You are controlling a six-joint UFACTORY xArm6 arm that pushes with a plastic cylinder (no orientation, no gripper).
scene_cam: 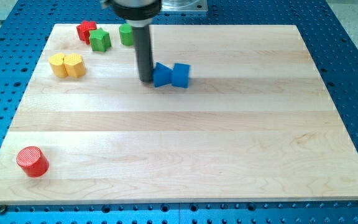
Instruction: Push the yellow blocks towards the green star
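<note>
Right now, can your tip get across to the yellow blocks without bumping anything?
Probably yes. My tip sits just left of the blue blocks, and bare board lies between it and the yellow blocks further left.

The desk (185,149) is pale, smooth, matt wood with visible grain, lying on a blue perforated metal base (353,56). The rod (145,53) looks matt dark.

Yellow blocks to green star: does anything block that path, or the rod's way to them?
Nothing visible does. The two yellow blocks sit below-left of the green star-shaped block with bare wooden board between. My tip touches the blue blocks, right of the yellow ones.
</note>
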